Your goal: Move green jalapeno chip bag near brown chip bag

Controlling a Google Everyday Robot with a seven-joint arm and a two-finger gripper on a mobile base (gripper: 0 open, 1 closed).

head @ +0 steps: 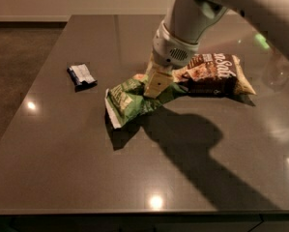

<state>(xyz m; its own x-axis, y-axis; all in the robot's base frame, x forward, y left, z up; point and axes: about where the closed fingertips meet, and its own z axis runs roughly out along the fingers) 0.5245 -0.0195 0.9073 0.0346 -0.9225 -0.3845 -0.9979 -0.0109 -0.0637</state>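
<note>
The green jalapeno chip bag point(126, 100) hangs tilted in my gripper point(154, 85), its white end seam down at the left near the tabletop. The gripper is shut on the bag's upper right part, and the cream fingers point(156, 80) cover that part. The brown chip bag point(215, 74) lies flat just to the right, with "Salt" lettering showing. The green bag's right end reaches the brown bag's left end; I cannot tell whether they touch. The arm hides part of the brown bag's left end.
A small dark-blue-and-white wrapper point(81, 75) lies on the left of the dark table point(86, 168). The table's front edge runs along the bottom. The arm casts a wide shadow to the lower right.
</note>
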